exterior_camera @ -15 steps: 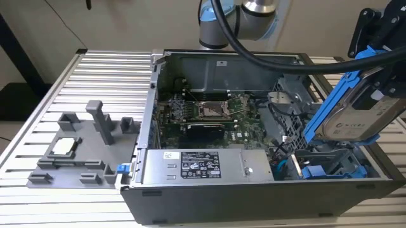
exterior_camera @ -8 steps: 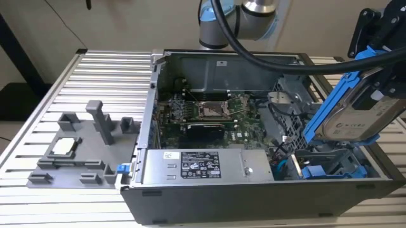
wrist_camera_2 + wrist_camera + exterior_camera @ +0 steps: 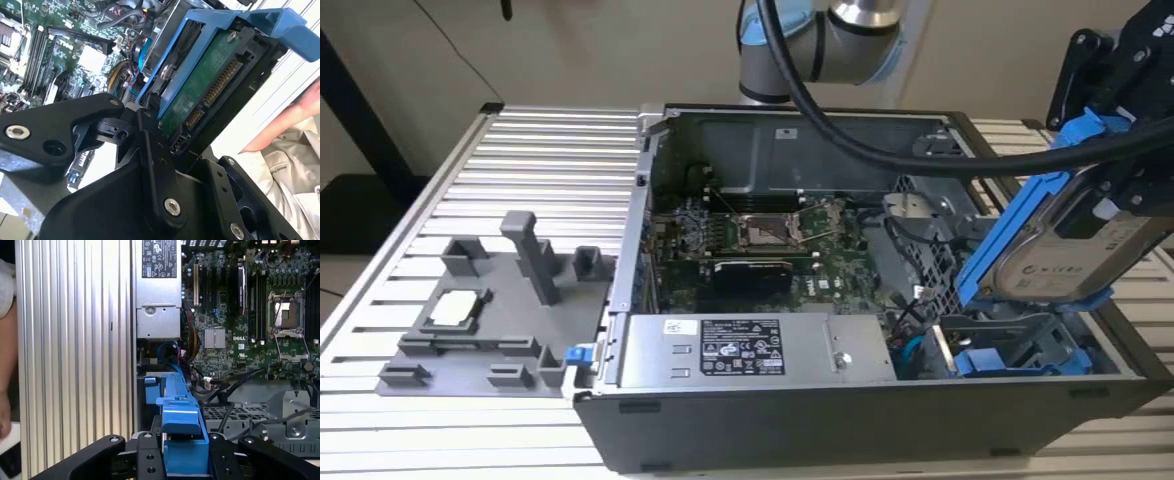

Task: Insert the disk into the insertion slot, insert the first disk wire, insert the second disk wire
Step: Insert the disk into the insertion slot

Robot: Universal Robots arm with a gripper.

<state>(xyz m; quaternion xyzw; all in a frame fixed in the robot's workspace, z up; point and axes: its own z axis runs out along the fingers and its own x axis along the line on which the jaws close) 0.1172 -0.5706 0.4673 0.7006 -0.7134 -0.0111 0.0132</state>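
gripper point(image 3: 184, 457): clamped on the blue carrier of the disk point(image 3: 1062, 250), fingers point(image 3: 220, 460) pressing both flanks
disk: held in the air, tilted, pale label facing the exterior view, connector edge visible in the second wrist view
insertion slot point(image 3: 1014, 352): directly beneath the disk, apart from it, at the computer case point(image 3: 854, 425) corner on the exterior view's right
power supply point(image 3: 727, 350): beside the slot
person's arm point(image 3: 280, 127): outside the case, near the disk

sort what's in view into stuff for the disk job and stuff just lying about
For the job: the disk, held tilted in the gripper; the insertion slot below it.

Just there: power supply box; motherboard; grey plastic fixture on the table; a person's arm.
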